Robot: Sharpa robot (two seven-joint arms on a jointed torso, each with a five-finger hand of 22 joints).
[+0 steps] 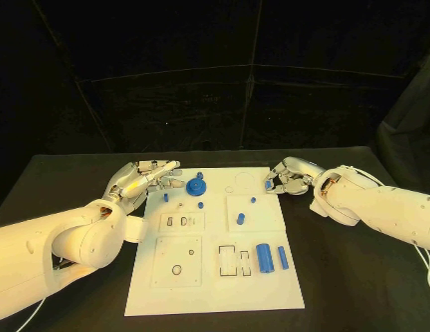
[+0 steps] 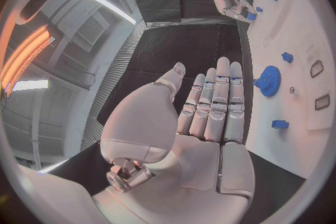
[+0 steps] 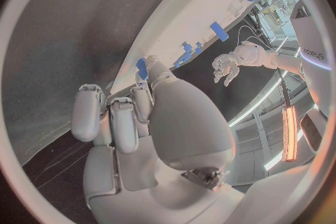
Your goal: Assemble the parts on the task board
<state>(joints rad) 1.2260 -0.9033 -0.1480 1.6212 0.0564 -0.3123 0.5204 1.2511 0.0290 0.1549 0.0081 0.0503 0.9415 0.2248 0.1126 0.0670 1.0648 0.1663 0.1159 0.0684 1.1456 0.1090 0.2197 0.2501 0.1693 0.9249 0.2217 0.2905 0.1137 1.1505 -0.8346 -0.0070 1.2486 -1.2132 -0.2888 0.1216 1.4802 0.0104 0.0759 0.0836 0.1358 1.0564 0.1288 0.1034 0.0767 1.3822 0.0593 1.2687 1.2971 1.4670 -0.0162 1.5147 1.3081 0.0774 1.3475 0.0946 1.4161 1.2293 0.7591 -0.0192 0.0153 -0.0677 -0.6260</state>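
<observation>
- The right silver many-fingered hand (image 1: 287, 181) is curling its fingers in over the far right corner of the white rectangular task board (image 1: 215, 290), and its fingertips (image 3: 143, 89) are pinching a small blue peg-like part (image 3: 141, 68) just above the board's edge
- The left silver many-fingered hand (image 2: 203, 117) is holding nothing; its fingers are lying straight and pressed side by side with the thumb set apart, hovering at the board's far left edge
- A blue toothed gear wheel (image 1: 196, 186) is sitting on the board just beside the left hand, with small blue pegs (image 1: 202, 205) near it
- Nearer the robot, a fat blue cylinder (image 1: 264, 257) and a slim blue bar (image 1: 283, 258) are lying side by side on the board's right part, beside outlined rectangular slots
- Judging from this, the step in hand is grasping the peg; most parts are looking unplaced, so the task is seeming early
- The next move is probably calling for lining the peg upright over a matching hole and lowering it without losing the pinch
</observation>
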